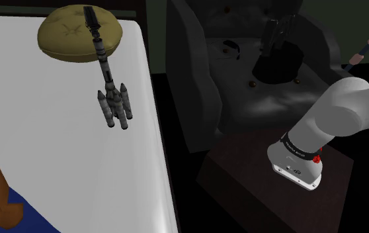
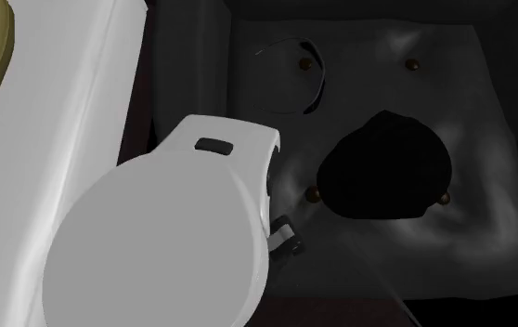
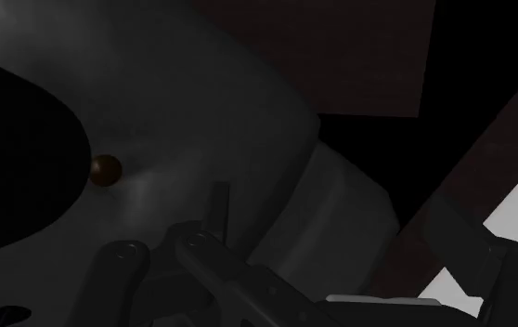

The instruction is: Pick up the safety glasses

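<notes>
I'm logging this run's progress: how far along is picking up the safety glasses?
Done: nothing yet. The safety glasses lie on the dark tufted seat, apart from a black lump, with nothing touching them. In hand: the arm is bent low near the seat, clear of the glasses. Left: reaching the glasses, closing on them and lifting.

bed point(image 1: 57, 145): white, glossy, brightly lit | cushion point(image 1: 77, 33): olive, tufted, lying on bed | armchair point(image 2: 489, 223): dark grey, padded, brown buttons point(image 2: 414, 64) on seat, just beside bed | light: dim over armchair, dark gap between armchair and bed
</notes>
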You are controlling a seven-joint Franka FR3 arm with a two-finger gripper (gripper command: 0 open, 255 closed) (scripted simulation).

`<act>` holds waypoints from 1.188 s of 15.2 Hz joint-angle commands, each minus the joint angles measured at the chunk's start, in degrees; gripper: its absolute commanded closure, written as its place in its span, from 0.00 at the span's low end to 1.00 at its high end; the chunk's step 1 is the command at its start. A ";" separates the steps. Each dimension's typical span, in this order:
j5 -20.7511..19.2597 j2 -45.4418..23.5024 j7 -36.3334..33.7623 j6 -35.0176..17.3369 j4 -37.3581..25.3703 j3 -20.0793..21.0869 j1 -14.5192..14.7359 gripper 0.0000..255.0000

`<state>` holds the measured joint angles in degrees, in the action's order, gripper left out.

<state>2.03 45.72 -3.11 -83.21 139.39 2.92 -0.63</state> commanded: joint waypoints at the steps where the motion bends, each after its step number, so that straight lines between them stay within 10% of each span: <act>1: 0.00 0.00 0.00 0.00 0.00 0.00 0.00 0.00; 18: -10.39 -28.65 14.62 -18.92 -11.40 -11.77 -5.87 0.00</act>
<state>-8.18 19.00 10.84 -101.57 129.51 -8.41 -6.33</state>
